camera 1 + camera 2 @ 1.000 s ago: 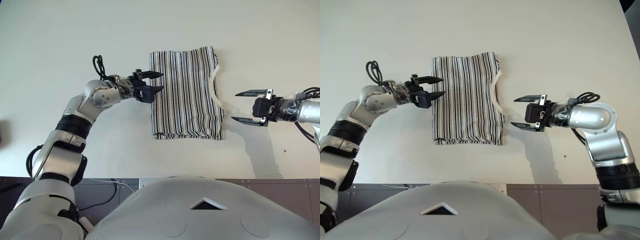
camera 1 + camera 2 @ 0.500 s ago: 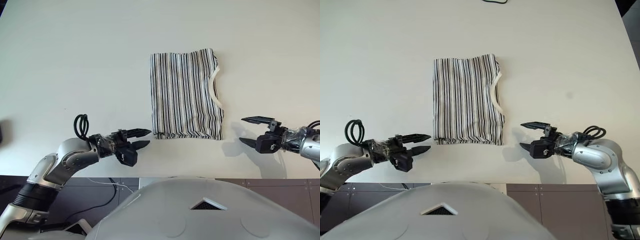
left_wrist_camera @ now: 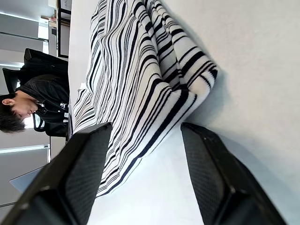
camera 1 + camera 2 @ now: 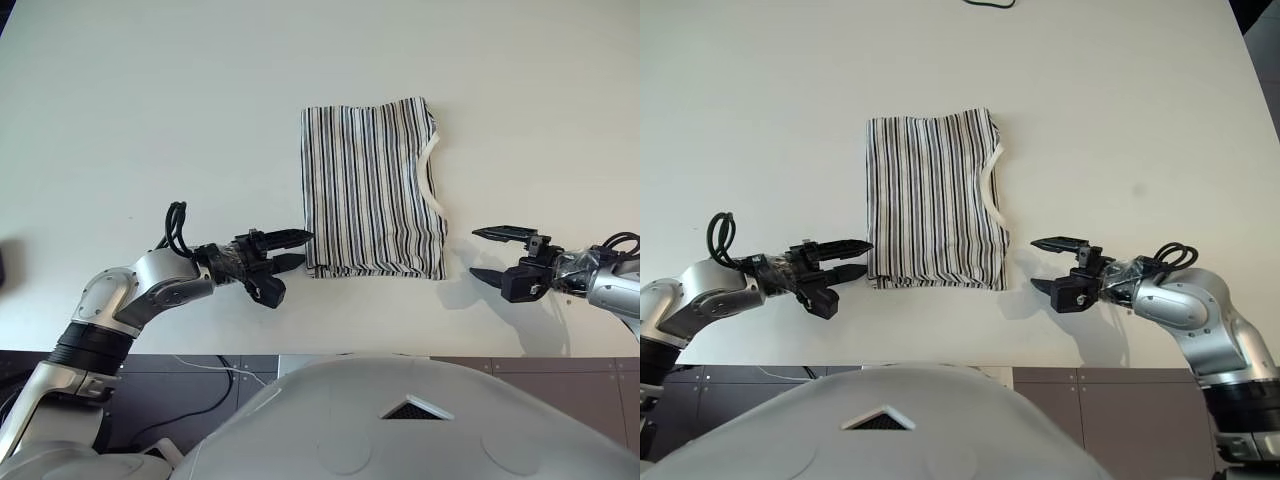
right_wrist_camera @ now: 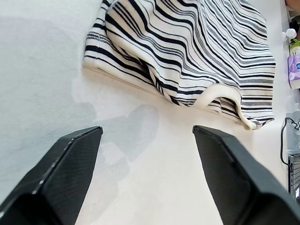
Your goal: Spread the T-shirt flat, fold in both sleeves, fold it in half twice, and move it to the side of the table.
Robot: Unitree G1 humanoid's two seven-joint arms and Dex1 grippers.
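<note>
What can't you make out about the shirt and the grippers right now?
T-shirt sleeves: eye views, under the top layer.
Its far end: left wrist view, cut off by the edge, partly behind the left gripper.
Height of the right gripper above the table: eye views, unclear from above.

Bright, seemingly overhead light casts a soft shadow beside the right claw (image 4: 472, 252).

Count on inspection: one striped T-shirt (image 4: 372, 190), folded into a single stack. One white desk (image 4: 150, 100) beneath it. Robot hands, two: one left hand (image 4: 300, 248) at the shirt's near left corner, one right hand (image 4: 478, 252) off its near right corner. Fingers (image 4: 285, 238): two per hand, four in all. One dark cable (image 4: 990, 3) at the desk's far edge.
</note>
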